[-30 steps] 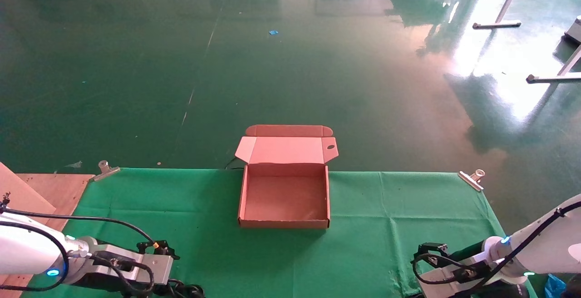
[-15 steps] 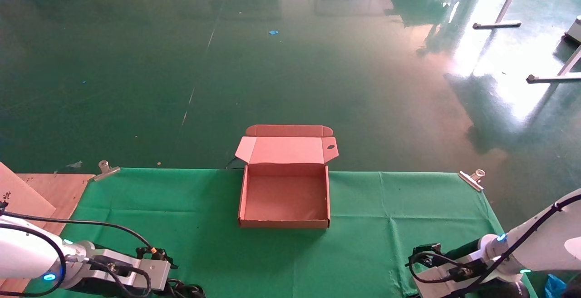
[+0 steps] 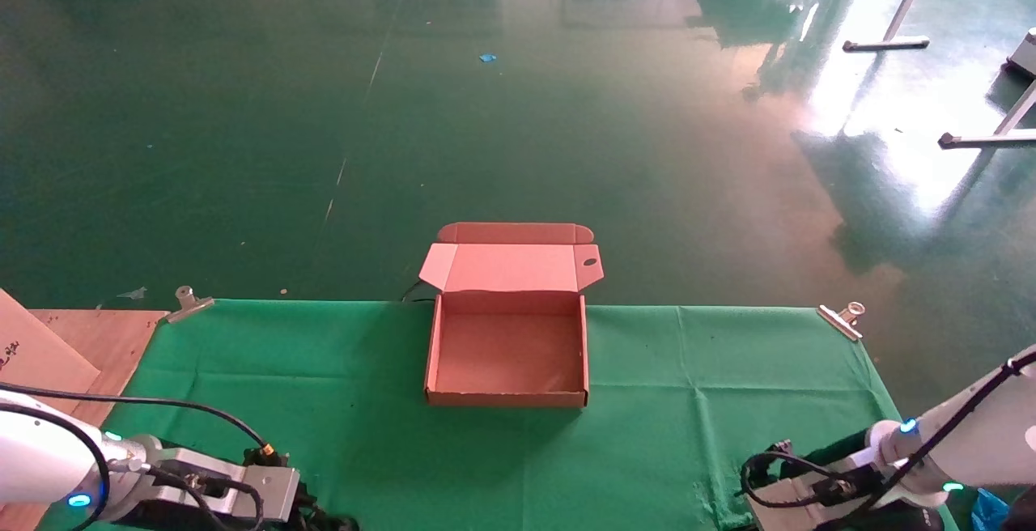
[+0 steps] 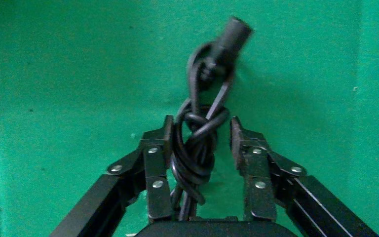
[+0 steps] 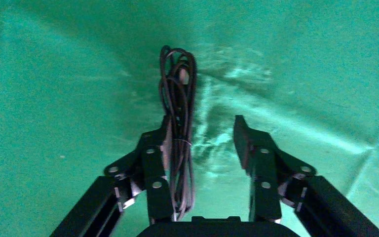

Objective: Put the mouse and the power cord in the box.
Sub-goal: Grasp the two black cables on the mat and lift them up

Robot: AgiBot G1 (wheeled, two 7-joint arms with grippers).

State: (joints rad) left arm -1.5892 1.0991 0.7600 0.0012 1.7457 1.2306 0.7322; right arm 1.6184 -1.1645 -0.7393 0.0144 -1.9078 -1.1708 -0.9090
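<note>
Black and rubbery, the power cord lay knotted on the green cloth at the bench's near left corner, well short of the empty box. It looked light and floppy — best pinched across the knot. The left claw straddled that knot, half open. The right claw, near right, gaped over a thin cable bundle — one pad touching it.

1 box, 1 power cord, 2 clips.
</note>
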